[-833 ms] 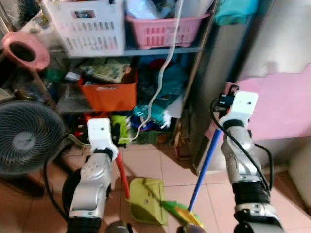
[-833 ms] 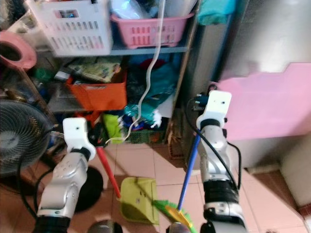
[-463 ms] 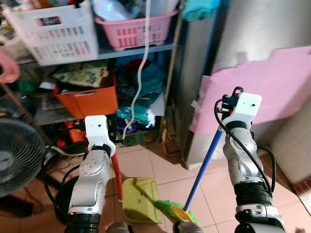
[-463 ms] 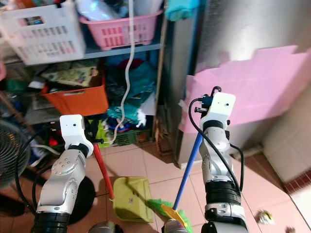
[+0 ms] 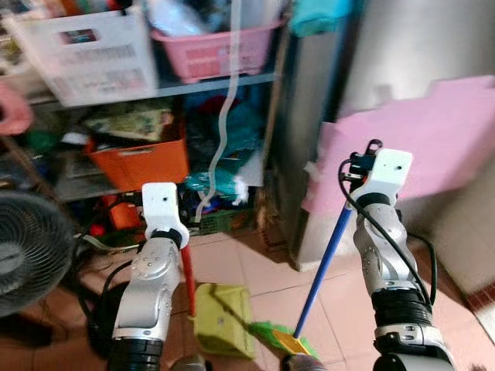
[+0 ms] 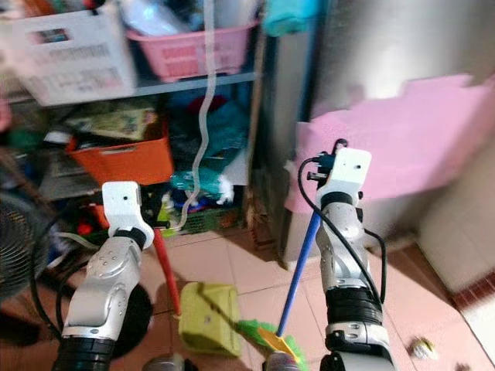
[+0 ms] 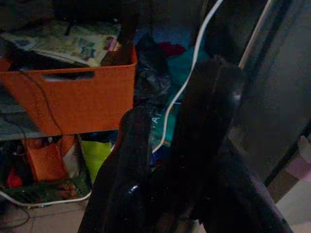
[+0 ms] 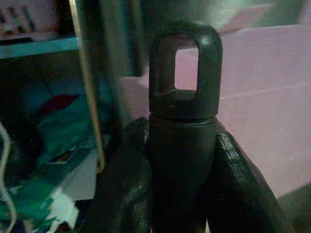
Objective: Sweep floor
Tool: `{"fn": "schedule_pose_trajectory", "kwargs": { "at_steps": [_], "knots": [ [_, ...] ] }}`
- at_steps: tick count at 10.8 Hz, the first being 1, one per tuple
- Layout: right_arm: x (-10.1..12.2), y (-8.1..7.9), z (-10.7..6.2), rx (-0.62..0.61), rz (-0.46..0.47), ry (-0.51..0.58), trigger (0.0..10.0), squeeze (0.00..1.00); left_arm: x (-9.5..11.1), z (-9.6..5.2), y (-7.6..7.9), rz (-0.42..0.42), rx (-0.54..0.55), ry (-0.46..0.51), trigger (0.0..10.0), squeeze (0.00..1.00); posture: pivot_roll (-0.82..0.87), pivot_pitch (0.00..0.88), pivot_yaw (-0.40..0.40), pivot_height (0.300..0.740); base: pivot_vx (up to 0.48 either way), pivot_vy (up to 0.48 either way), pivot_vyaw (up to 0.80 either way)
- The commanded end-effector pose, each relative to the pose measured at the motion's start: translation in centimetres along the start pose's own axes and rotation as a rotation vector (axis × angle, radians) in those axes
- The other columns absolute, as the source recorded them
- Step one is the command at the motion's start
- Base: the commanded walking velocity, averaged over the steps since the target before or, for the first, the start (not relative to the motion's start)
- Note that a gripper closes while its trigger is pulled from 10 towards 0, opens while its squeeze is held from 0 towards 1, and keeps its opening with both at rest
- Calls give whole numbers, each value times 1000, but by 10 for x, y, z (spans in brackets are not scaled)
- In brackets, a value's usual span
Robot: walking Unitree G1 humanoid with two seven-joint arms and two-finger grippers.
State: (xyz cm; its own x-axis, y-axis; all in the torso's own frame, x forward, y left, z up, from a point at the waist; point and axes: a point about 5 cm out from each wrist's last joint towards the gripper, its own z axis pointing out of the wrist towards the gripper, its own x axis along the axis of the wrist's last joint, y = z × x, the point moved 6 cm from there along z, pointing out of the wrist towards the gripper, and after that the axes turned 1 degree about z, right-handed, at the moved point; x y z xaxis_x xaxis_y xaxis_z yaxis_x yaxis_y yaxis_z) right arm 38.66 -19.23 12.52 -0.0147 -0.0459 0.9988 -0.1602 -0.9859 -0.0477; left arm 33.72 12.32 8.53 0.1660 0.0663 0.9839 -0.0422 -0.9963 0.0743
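My left gripper [image 7: 182, 141] is shut on the top of the red handle [image 5: 188, 278] of a green dustpan [image 5: 220, 318], which rests on the tiled floor between my arms. My right gripper [image 8: 182, 145] is shut on the black looped cap [image 8: 184, 92] of a blue broom handle [image 5: 321, 263]. The broom slants down to a green and yellow head [image 5: 282, 338] beside the dustpan. In the eye views the right gripper [image 5: 354, 171] is at chest height in front of a pink board. A small scrap of litter [image 6: 424, 348] lies on the floor at the lower right.
Cluttered shelves stand ahead with an orange bin [image 5: 139, 162], a pink basket [image 5: 213, 50] and a white basket [image 5: 85, 54]. A white cable [image 5: 224, 131] hangs down them. A floor fan [image 5: 31, 247] is at the left. A pink board [image 5: 418, 147] leans on a steel cabinet at the right.
The camera has swung to the right, then slightly back left, so the fan sits nearer the left edge. Both grippers keep the same hold on their handles.
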Motion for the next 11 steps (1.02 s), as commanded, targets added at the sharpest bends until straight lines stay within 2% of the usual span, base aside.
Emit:
{"fn": "schedule_pose_trajectory", "kwargs": {
  "at_steps": [1, 2, 6, 11],
  "knots": [
    [-1, -1, 0, 7, -2, -8, 10000, 0, -10, 0, 19, -67, -59, -39, 10000, 0, -96, 0, 41, 740, 0, -307, 0],
    [-1, 0, -1, 8, -4, -9, 10000, 0, -10, 1, 19, -63, -52, -41, 10000, 0, -98, 0, 40, 740, 0, -300, 0],
    [-1, 0, 0, 10, -10, -12, 10000, 0, -10, 2, 21, -75, -50, -43, 10000, 0, -100, 0, 41, 740, -287, -288, 0],
    [-3, -2, 1, 15, -12, -18, 10000, 0, -10, 3, 22, -74, -54, -47, 10000, 0, -100, 0, 42, 740, -305, 0, 0]
  ]
}}
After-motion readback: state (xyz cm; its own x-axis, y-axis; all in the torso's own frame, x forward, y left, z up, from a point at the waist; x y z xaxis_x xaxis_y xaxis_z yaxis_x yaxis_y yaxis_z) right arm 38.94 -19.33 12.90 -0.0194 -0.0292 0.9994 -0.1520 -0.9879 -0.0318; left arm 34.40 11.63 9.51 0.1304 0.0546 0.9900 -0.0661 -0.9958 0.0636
